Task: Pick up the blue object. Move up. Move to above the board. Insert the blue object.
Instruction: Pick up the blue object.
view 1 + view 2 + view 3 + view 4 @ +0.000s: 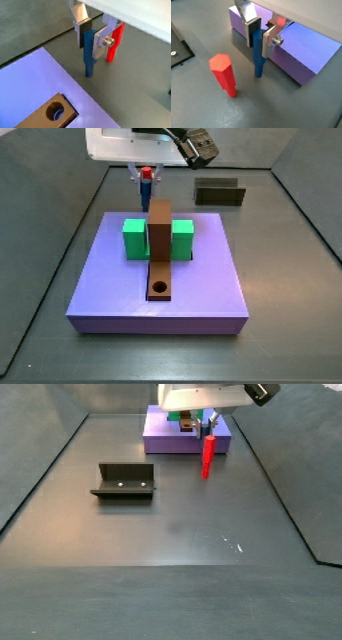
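Observation:
The blue object (88, 62) is a slim dark-blue peg, upright between my gripper's (90, 50) silver fingers, which are shut on its upper part. Its lower end is at or just above the grey floor, beside the purple slab. It also shows in a wrist view (258, 62) and a side view (142, 194). The board (160, 248) is a brown plank lying on the slab, running through a green block (134, 238), with a round hole (160, 286) near each end; the far hole shows in a wrist view (57, 111). The gripper (143, 176) is beyond the slab's far edge.
A red peg (223, 74) stands upright on the floor close beside the gripper, also seen in a side view (209, 456). The large purple slab (201, 298) lies next to the blue peg. The dark fixture (123, 481) stands on the floor apart from them.

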